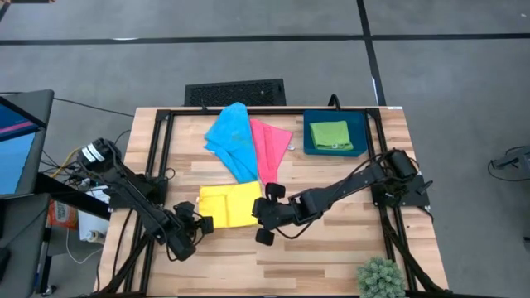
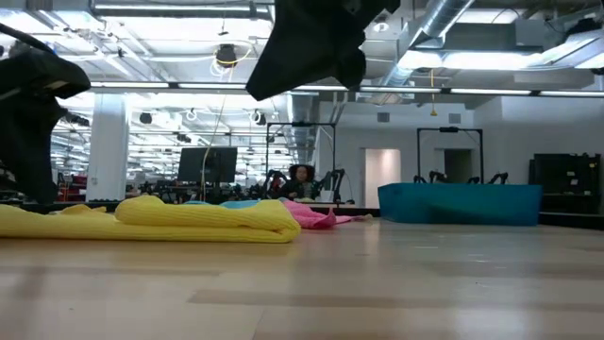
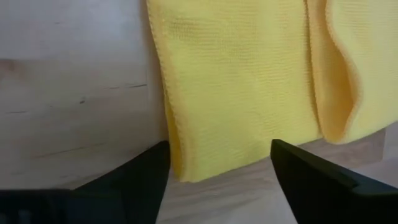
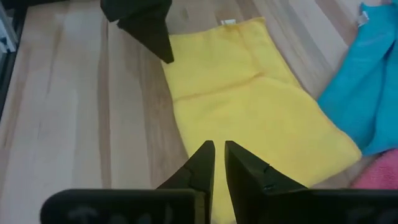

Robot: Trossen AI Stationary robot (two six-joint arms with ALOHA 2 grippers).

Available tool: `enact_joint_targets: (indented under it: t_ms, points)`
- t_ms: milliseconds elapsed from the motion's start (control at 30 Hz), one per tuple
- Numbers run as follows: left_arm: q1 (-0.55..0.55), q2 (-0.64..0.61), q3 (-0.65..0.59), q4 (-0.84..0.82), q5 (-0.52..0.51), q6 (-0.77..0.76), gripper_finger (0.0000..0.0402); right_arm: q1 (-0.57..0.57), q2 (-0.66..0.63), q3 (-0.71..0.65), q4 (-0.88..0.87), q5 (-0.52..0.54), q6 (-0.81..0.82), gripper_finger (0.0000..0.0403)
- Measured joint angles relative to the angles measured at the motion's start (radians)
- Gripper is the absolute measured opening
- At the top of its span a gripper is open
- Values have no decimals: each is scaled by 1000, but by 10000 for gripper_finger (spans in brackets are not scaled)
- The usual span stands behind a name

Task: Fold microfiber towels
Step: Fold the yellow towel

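A yellow microfiber towel (image 1: 228,204) lies folded flat on the wooden table, left of the middle; its raised fold shows in the low view (image 2: 189,219). My left gripper (image 1: 201,223) is open at the towel's near left corner. In its wrist view (image 3: 217,168) the fingers stand on either side of that corner (image 3: 186,168); I see no touch. My right gripper (image 1: 258,213) is slightly open at the towel's right edge, with nothing between its fingers (image 4: 219,149). In the low view (image 2: 311,47) it hangs well above the cloth.
A sky-blue towel (image 1: 232,139) and a pink towel (image 1: 273,147) lie spread and overlapping behind the yellow one. A folded green towel (image 1: 330,135) rests in a dark blue tray (image 1: 364,132) at the far right. A small plant (image 1: 381,277) stands at the near right corner.
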Motion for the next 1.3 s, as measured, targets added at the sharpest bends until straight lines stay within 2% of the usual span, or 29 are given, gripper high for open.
enact_joint_targets:
  t_ms: [100, 367, 433, 533, 667, 867, 1033, 1167, 1300]
  points:
    - [1, 4, -1, 3, -5, 0, 225, 0, 0, -46, 65, 3, -1, 63]
    - [9, 10, -6, 24, -33, 9, 85, -23, 39, -204, 446, -7, -65, 63]
    - [14, 9, -6, 43, -41, 20, 54, -33, 50, -227, 441, -15, -67, 63]
    - [14, 9, -6, 81, -63, 32, 13, -54, 109, -218, 533, -67, -72, 63]
    - [14, 8, -6, 106, -74, 34, 12, -69, 167, -209, 600, -113, -66, 63]
    - [15, -27, -4, 135, -60, 34, 12, -80, 222, -212, 584, -144, -12, 63]
    - [31, -86, -4, 135, -111, 68, 4, -79, 253, -209, 596, -172, 4, 63]
    - [80, -122, -3, 145, -60, 164, 5, -79, 253, -209, 597, -174, 5, 63]
    - [151, -128, -3, 226, 29, 303, 3, -86, 240, -211, 584, -177, 6, 63]
